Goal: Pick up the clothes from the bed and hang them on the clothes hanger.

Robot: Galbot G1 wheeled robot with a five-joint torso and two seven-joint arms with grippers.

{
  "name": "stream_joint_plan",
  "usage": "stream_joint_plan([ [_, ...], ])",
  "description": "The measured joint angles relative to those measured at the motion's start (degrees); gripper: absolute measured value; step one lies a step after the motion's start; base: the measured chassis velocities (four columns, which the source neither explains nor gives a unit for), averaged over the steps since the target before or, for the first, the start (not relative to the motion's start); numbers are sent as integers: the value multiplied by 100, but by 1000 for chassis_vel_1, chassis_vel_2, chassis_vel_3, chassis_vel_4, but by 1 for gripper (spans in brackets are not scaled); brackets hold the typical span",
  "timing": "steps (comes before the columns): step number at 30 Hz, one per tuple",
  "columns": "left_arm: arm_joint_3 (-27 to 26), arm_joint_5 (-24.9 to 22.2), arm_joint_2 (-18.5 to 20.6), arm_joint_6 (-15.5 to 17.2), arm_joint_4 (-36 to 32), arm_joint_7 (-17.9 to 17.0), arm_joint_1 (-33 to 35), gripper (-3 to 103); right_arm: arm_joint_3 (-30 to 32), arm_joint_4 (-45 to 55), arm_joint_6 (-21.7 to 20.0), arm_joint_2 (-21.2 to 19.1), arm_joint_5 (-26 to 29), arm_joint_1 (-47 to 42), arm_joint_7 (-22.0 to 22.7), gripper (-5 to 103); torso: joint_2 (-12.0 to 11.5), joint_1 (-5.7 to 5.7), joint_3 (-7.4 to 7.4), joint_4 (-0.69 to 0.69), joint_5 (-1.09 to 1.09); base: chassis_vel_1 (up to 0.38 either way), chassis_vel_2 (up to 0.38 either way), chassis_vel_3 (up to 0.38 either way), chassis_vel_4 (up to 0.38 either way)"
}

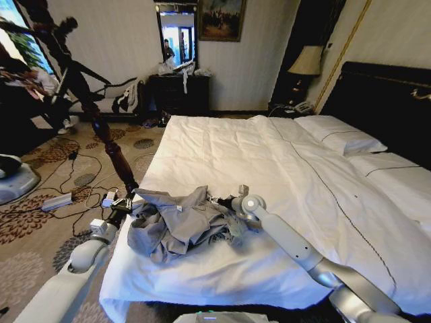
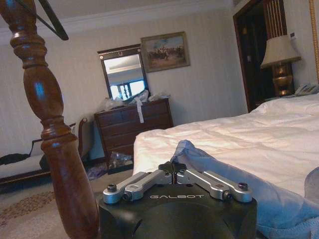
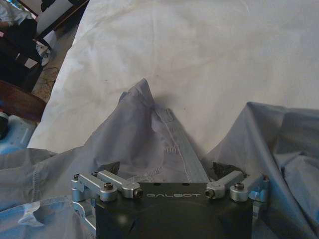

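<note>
— Where are your clothes?

— The crumpled pale blue-grey thin-fabric shirt (image 1: 178, 222) lies on the wide white-sheeted bed (image 1: 283, 168), near its foot corner beside the turned dark wooden bedpost (image 1: 114, 151).

— And your grippers?

— Your left gripper (image 2: 173, 168) is pinched closed on the shirt's edge by the bedpost. Your right gripper (image 3: 167, 172) is spread wide, fabric between its fingers (image 3: 108, 167).

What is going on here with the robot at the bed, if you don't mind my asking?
The robot is working on a crumpled pale blue-grey shirt lying near the foot of the white-sheeted bed. Its left pincer is shut on the shirt's edge beside the dark wooden bedpost. Its right pincer is open, with shirt fabric between its fingers. Only the shirt's edge has been lifted.
</note>
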Motion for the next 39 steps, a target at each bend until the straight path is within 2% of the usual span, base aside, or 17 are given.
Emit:
stream_joint_plan([
  [5,74,2,-16,3,94,6,-101,0,93,-51,-4,125,146,-43,-119,100,0,0,0,1,0,0,0,0,0],
  [13,101,4,-3,12,203,9,-163,0,183,75,47,127,190,-101,-743,100,0,0,0,2,0,0,0,0,0],
  [23,154,8,-76,13,269,15,-195,0,-14,36,19,111,-210,-102,-838,100,0,0,0,1,0,0,0,0,0],
  [27,156,10,-87,12,276,18,-190,0,-37,-32,4,178,-212,-67,-821,102,0,0,0,1,0,0,0,0,0],
  [30,143,4,-85,3,287,21,-182,0,-42,-77,16,243,-179,-43,-801,88,0,0,0,3,0,0,0,0,0],
  [32,140,0,-81,2,287,21,-179,0,-46,-78,33,244,-175,-42,-801,88,0,0,0,2,0,0,0,0,0],
  [34,136,-7,-75,-1,287,23,-178,0,-56,-107,121,269,-196,-46,-800,78,0,0,0,0,0,0,0,0,0],
  [35,136,-7,-75,-1,287,23,-178,0,-56,-107,121,269,-196,-46,-800,78,0,0,0,0,0,0,0,0,0],
  [39,149,-8,-90,-4,293,25,-194,0,-72,-250,329,400,-384,-54,-766,56,0,0,0,2,0,0,0,0,0],
])
